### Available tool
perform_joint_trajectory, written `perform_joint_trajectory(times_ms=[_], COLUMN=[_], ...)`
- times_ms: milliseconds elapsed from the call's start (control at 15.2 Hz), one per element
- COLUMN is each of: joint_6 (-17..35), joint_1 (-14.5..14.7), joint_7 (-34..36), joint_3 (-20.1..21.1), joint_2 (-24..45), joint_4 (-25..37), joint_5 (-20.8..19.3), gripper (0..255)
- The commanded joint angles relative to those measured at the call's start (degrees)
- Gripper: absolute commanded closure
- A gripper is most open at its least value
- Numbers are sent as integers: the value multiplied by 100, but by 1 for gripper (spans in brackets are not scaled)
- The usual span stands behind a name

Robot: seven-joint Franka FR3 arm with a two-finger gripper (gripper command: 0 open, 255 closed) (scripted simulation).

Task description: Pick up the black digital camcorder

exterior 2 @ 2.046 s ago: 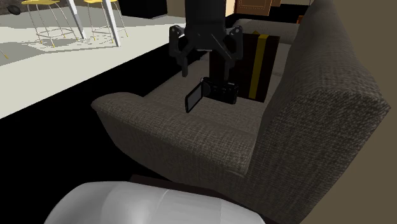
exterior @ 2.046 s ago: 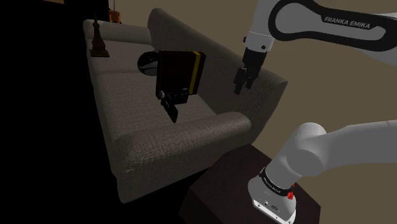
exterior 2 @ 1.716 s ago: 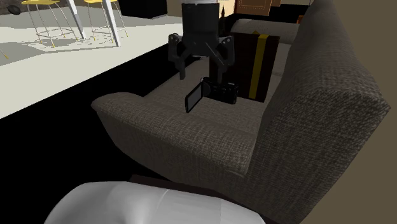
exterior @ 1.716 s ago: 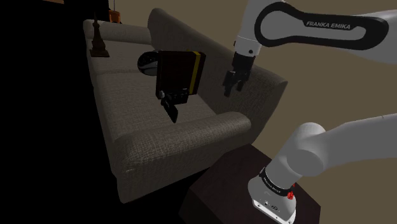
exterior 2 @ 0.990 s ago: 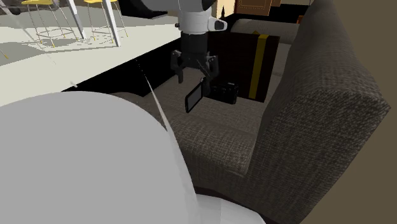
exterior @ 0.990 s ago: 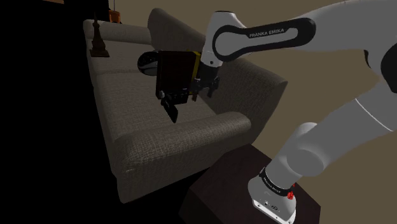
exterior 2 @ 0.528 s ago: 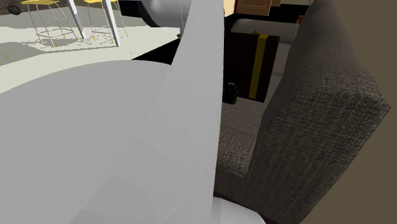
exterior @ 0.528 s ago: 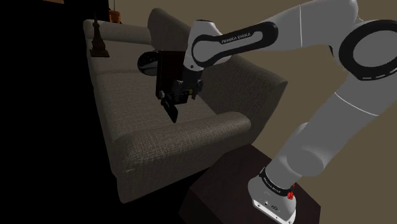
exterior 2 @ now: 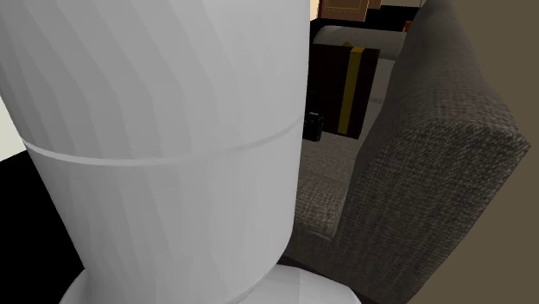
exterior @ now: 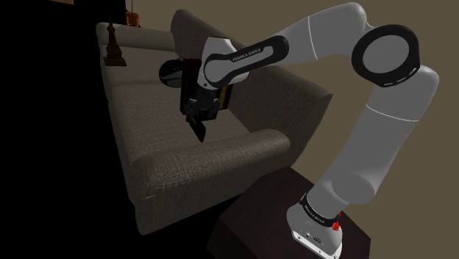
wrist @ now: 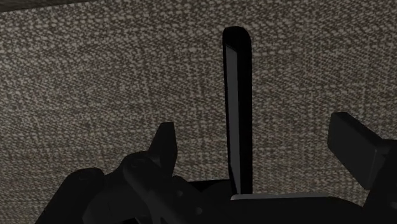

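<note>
While the gripper (wrist: 257, 137) stood open over the camcorder (exterior: 199, 131) left of the shoulder view's centre, its light, rigid body seemed a safer hold than the fragile screen (wrist: 236, 108).

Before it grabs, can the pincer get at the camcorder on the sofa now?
Probably yes: the open pincer hangs just over the camcorder, its flip-out screen between the fingers, nothing blocking.

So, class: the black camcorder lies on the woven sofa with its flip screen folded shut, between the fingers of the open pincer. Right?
Not quite. The camcorder has its flip screen swung out, not folded shut, as the wrist view shows. It does lie on the woven sofa, between the fingers of the open pincer.
</note>
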Motion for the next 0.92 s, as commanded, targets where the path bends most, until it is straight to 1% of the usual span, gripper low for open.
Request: perform_joint_trajectory(times_ms=[0, 198, 330, 396, 858], joint_6=[147, 326, 326, 320, 319], joint_1=[-2, 3, 3, 2, 0], joint_7=[-6, -7, -7, -8, -11], joint_3=[-5, -7, -7, -8, -9], joint_2=[89, 203, 205, 212, 210], joint_4=[-55, -119, -117, -104, -105], joint_5=[-5, -15, -15, -16, -15], gripper=[0, 0, 0, 255, 255])
